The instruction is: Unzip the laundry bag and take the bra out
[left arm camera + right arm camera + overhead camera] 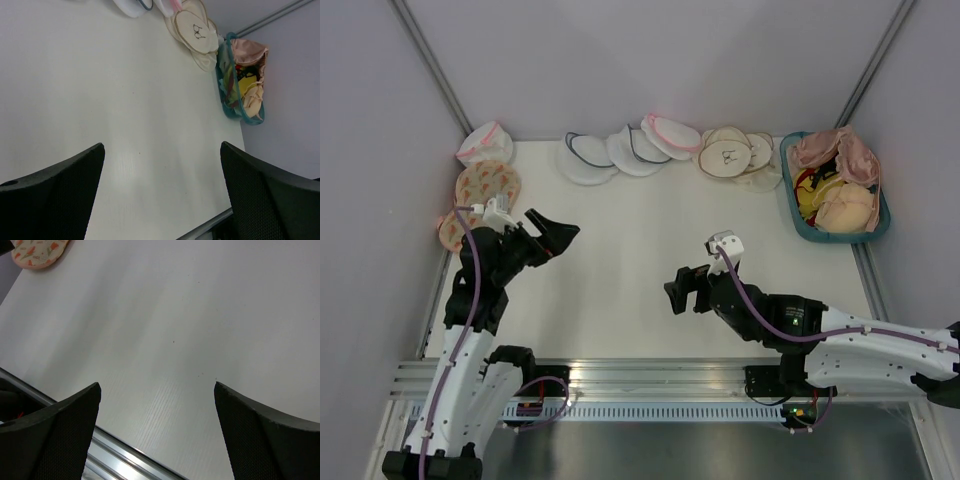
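The laundry bag, a domed white mesh pouch with pink trim, sits in the far left corner of the table. A second white pouch with pink trim lies at the back centre, and its edge shows in the left wrist view. No white bra shows; I cannot tell what is inside either pouch. My left gripper is open and empty above the table's left side, well short of the bag; its jaws stand wide apart over bare table. My right gripper is open and empty near the front centre.
Orange floral bags lie by the left edge, one seen in the right wrist view. White pouches with blue trim and cream round pouches line the back. A teal basket with peach-pink bras and a yellow item stands back right.
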Tool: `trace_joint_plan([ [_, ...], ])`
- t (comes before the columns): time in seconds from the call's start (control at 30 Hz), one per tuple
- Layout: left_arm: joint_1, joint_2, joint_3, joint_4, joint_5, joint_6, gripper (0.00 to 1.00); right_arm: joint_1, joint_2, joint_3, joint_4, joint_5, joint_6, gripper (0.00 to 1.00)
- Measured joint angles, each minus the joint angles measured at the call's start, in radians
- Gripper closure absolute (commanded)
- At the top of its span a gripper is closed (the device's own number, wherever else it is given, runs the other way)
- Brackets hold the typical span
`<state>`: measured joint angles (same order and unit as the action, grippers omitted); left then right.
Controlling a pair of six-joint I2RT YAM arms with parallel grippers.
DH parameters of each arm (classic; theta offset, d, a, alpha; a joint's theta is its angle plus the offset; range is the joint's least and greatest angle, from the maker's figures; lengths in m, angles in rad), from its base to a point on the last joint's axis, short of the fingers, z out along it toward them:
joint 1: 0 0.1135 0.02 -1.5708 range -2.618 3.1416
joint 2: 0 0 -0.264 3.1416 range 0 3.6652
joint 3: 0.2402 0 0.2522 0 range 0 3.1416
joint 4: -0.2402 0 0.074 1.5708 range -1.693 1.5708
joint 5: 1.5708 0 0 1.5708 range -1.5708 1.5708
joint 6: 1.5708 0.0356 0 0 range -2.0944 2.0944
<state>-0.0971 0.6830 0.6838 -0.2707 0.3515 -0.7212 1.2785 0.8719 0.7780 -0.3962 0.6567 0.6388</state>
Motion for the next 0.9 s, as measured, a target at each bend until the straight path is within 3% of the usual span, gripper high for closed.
trace_joint_plan([
  [0.2,0.000,-0.102,0.003,-0.126,-0.092,0.027,0.01,0.000,-0.013,0.003,0.002,0.003,-0.001,0.02],
  [0.37,0.023,-0.058,0.002,-0.098,-0.313,-0.006,0.00,0.000,-0.049,0.002,0.018,0.003,-0.007,0.02],
  [0.47,0.111,0.054,-0.005,0.010,-0.391,-0.094,0.01,0.000,-0.069,0.002,0.022,0.003,-0.007,0.02],
  [0.67,0.283,0.386,-0.100,0.403,-0.467,-0.326,0.01,0.000,-0.109,-0.005,0.014,-0.009,0.004,0.02],
  [0.9,0.452,0.897,0.189,0.721,-0.361,-0.544,0.02,0.000,-0.251,-0.086,0.004,-0.036,0.049,0.02],
])
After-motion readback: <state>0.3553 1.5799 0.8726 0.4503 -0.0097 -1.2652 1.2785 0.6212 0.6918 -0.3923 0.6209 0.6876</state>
